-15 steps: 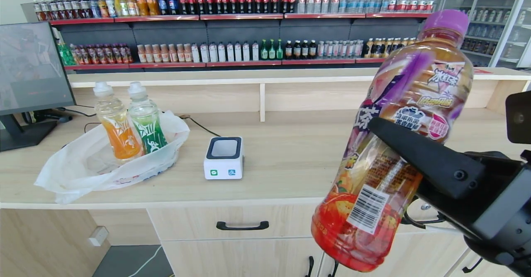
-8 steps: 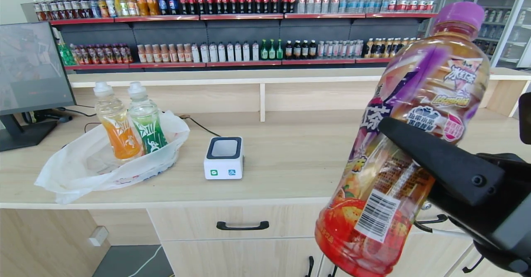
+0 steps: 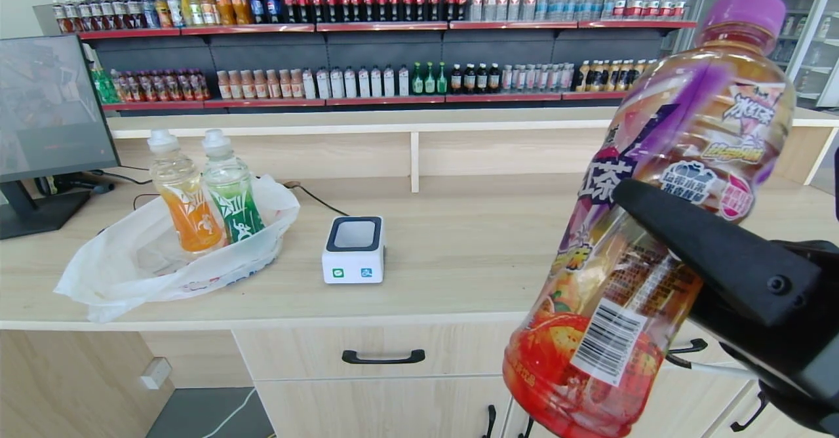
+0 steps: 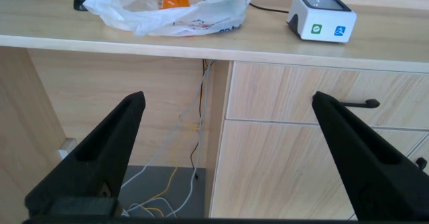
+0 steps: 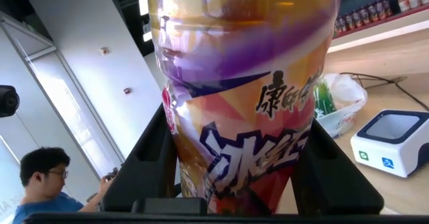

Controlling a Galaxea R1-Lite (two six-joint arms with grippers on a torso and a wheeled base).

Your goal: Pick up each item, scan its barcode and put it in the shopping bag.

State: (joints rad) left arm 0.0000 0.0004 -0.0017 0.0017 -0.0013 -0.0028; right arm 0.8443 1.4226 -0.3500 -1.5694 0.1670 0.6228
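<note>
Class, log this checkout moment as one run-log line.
right gripper: shut on tea bottle, barcode visible | left gripper: open, below counter | shopping bag: orange bottle, green bottle inside | scanner: beside bag

The right hand (image 3: 662, 225) has barely moved the bottle (image 3: 688, 117).

The black right pincer (image 5: 236, 158) holds a bottle (image 3: 682, 117) with purple cap, amber drink and a purple, orange and red label with a black-and-white barcode (image 3: 606, 349). Left of the pincer are a white bag (image 3: 118, 261), an orange bottle (image 3: 187, 215) and a green bottle (image 3: 233, 208), both white-capped, a white dark-rimmed scanner (image 3: 354, 261), and the pale woodgrain counter (image 3: 459, 254).
</note>
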